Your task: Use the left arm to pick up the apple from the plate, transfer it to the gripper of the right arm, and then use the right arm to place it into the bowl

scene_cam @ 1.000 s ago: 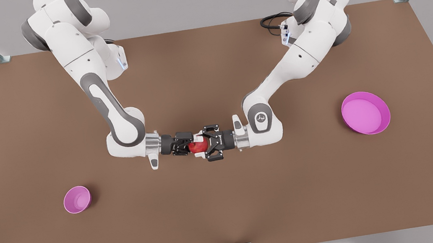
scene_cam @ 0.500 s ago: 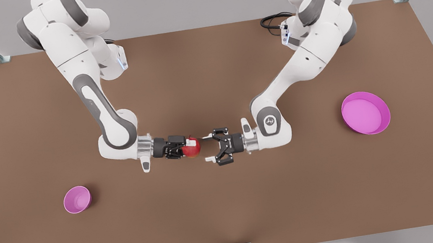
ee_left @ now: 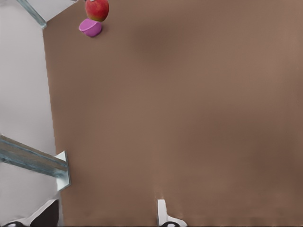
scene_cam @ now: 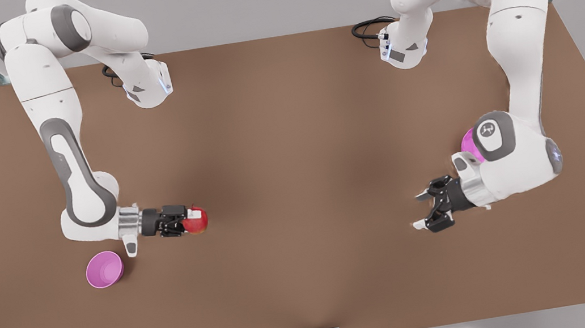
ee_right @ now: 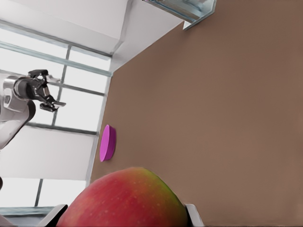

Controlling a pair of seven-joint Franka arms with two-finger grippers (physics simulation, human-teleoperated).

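While the right gripper [scene_cam: 198,221] holds the apple [scene_cam: 196,222] pinched between its fingers, you see that arm on the front view's left bent down from its shoulder, forearm dropping to an elbow low over the table [scene_cam: 290,147], wrist laid out level and pointing toward the table's middle. You have the apple held clear of the table, just beside and above the bowl [scene_cam: 104,269], which stands upright near the table's edge on the front view's left. From the right wrist view the apple [ee_right: 124,199] sits close between the two finger pads [ee_right: 193,215], red with a green patch on top. Your left gripper [scene_cam: 424,209] is well apart on the front view's right, its fingers spread wide with nothing between them; that arm reaches high from its base, folds at the elbow and comes down with the wrist level, the gripper aimed back toward the middle. You can see the plate [scene_cam: 468,144] partly hidden behind that arm's wrist joint, flat on the table. From the left wrist view the apple [ee_left: 97,9] and bowl [ee_left: 90,28] show far off across the bare table. The right wrist view catches the plate [ee_right: 107,143] edge-on and the left gripper [ee_right: 53,103] far off, fingers parted.
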